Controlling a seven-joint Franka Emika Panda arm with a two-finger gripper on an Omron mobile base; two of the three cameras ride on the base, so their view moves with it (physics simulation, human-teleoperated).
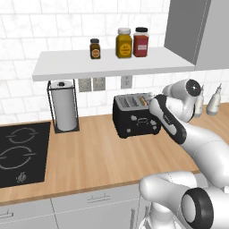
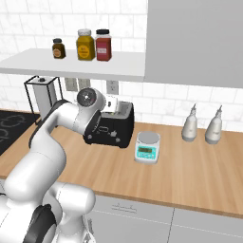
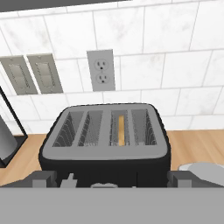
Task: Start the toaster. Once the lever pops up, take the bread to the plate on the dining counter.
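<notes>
Toaster [image 3: 104, 140] at frame centre in hand view, bread [image 3: 121, 130] sunk in third slot from left. Gripper [image 3: 113, 178] hangs released just in front, jaws wide, holding nothing. Step: starting toaster. Next likely: find lever, press down.

My own arm hides part of the toaster's [image 2: 116, 127] top in the right base view. The bread [image 3: 121, 130] sits deep in its slot, perhaps only its top edge showing.
</notes>
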